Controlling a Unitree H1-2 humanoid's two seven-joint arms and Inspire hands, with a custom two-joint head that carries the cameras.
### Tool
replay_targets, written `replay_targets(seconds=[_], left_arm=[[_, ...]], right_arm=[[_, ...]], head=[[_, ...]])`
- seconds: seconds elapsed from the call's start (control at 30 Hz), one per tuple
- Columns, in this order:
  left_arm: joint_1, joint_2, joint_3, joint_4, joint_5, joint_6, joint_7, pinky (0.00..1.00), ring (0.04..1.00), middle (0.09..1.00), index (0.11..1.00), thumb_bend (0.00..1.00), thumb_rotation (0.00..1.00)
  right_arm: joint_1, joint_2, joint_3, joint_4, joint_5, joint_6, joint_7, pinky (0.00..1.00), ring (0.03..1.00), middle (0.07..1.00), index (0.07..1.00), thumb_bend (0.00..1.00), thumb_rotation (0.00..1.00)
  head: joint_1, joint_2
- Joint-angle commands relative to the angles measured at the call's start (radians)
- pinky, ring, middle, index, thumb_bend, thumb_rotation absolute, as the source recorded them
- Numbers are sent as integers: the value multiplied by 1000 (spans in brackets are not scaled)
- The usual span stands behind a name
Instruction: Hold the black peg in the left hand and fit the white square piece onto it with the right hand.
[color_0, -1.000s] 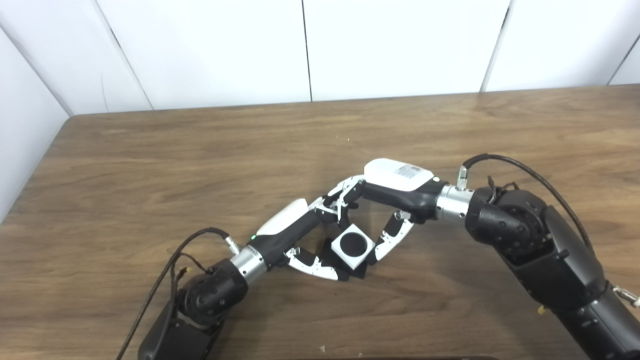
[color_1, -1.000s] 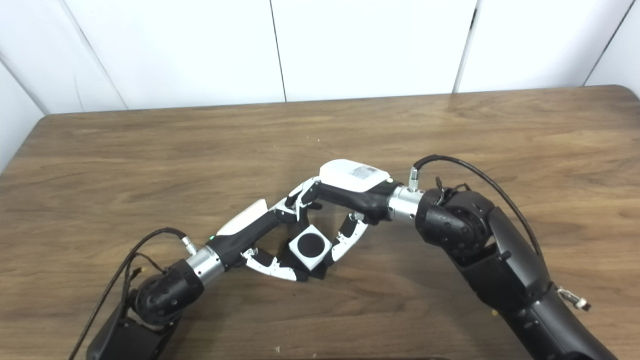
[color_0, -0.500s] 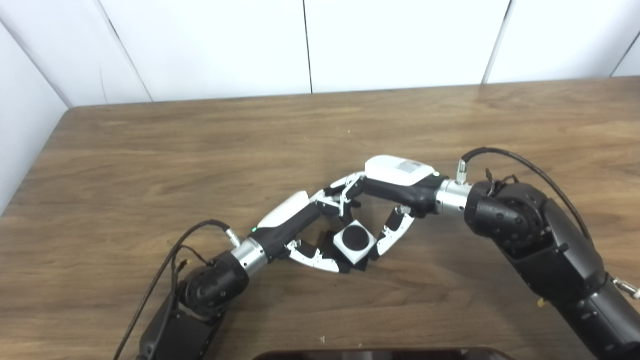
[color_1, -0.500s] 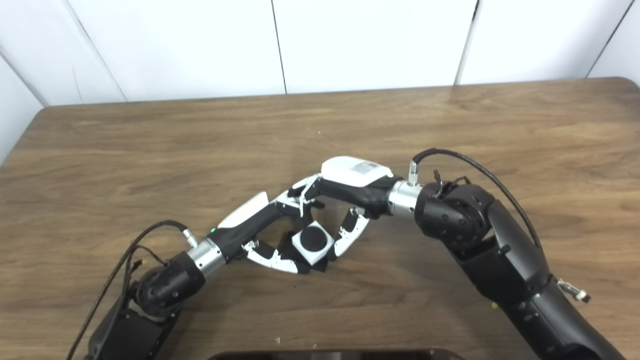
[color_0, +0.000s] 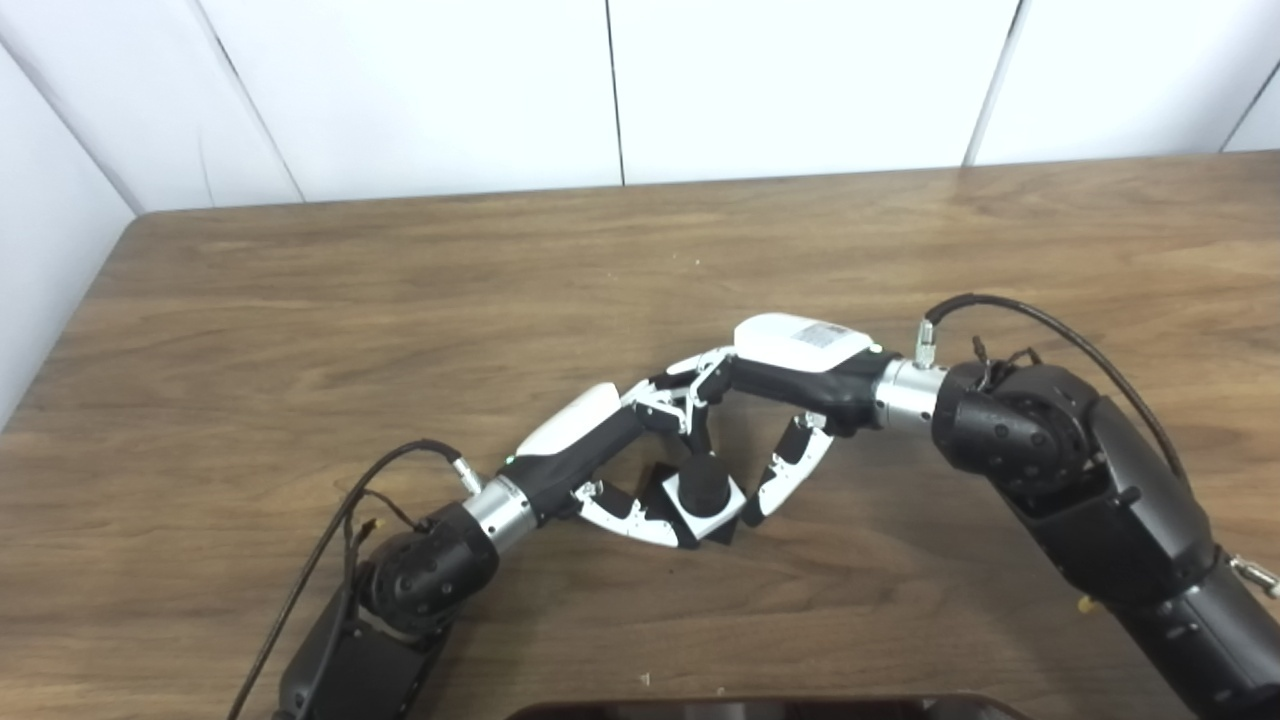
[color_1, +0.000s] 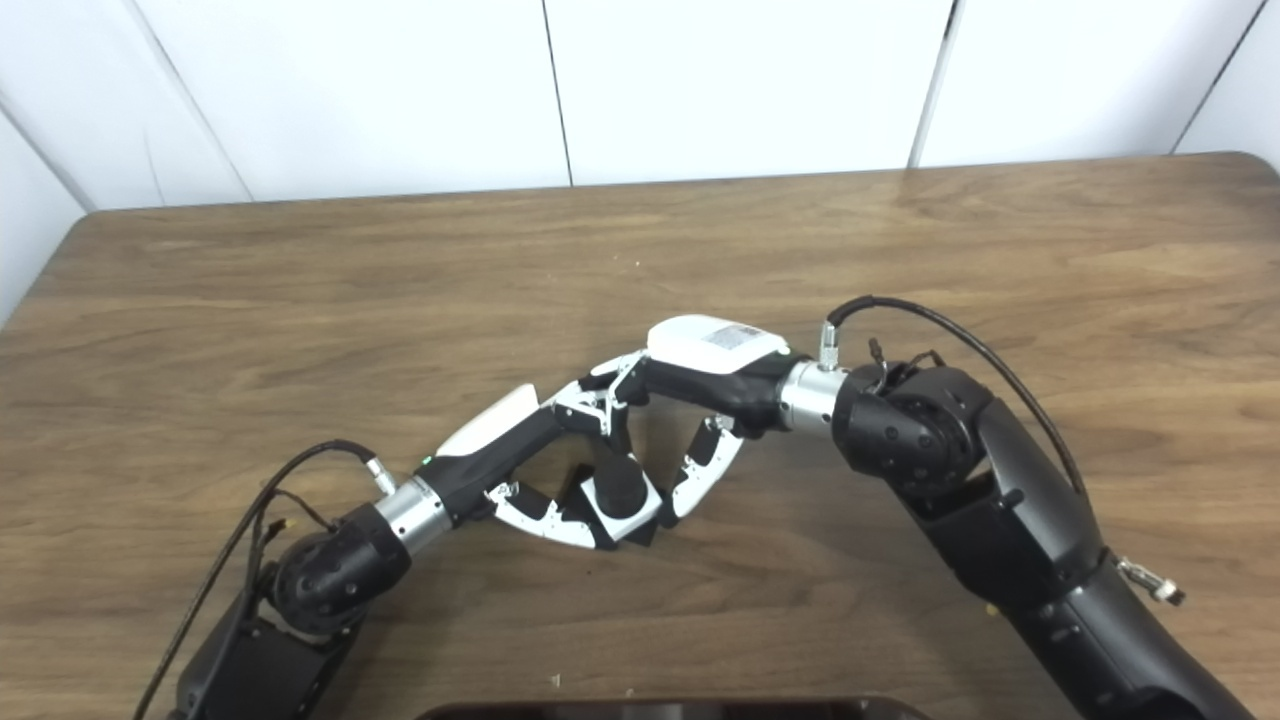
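The left robot hand (color_0: 600, 455) reaches in from the lower left over the wooden desk (color_0: 300, 330), its fingers curled round the black base of the black peg (color_0: 703, 480), gripping it low near the desk top. The peg stands roughly upright at the middle of the desk, and its rounded black top rises through the hole of the white square piece (color_0: 712, 503), which sits around it, seated down over the shaft. Just right of the piece, the right robot hand (color_0: 770, 400) arches over from the right, fingers spread: its upper fingers meet the left robot hand's fingertips above the peg, and its thumb hangs beside the piece's right edge. Whether it touches the piece cannot be told; it appears loosened rather than clamped. A dark object (color_0: 760, 708) edges the bottom of the frame.
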Motion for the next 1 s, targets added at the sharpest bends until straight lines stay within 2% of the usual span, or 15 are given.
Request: replay_targets(seconds=[0.0, 0.33, 0.6, 0.83, 0.97], left_arm=[[2, 16, -9, -6, 5, 13, -25, 1000, 1000, 966, 487, 520, 80], [1, 22, -7, -11, 2, 24, -32, 1000, 1000, 965, 487, 520, 80], [0, 31, -3, -13, 1, 23, -36, 1000, 1000, 964, 487, 520, 80], [-2, 36, -3, -9, 3, 14, -34, 1000, 1000, 963, 487, 520, 79], [-1, 37, 0, -4, -5, 16, -36, 998, 1000, 962, 488, 520, 78]], right_arm=[[-29, -28, -27, -22, 4, 15, 1, 809, 899, 888, 734, 802, 179], [-31, -90, -115, 18, 36, 21, -23, 770, 873, 877, 731, 796, 200], [-29, -125, -178, 52, 54, 8, -58, 721, 840, 858, 721, 796, 145], [-21, -131, -226, 60, 75, 17, -88, 718, 819, 824, 711, 808, 116], [-6, -112, -260, 48, 79, 58, -120, 685, 805, 823, 708, 810, 115]], head=[[-2, 0], [-18, -3], [-39, -9], [-52, -14], [-62, -19]])
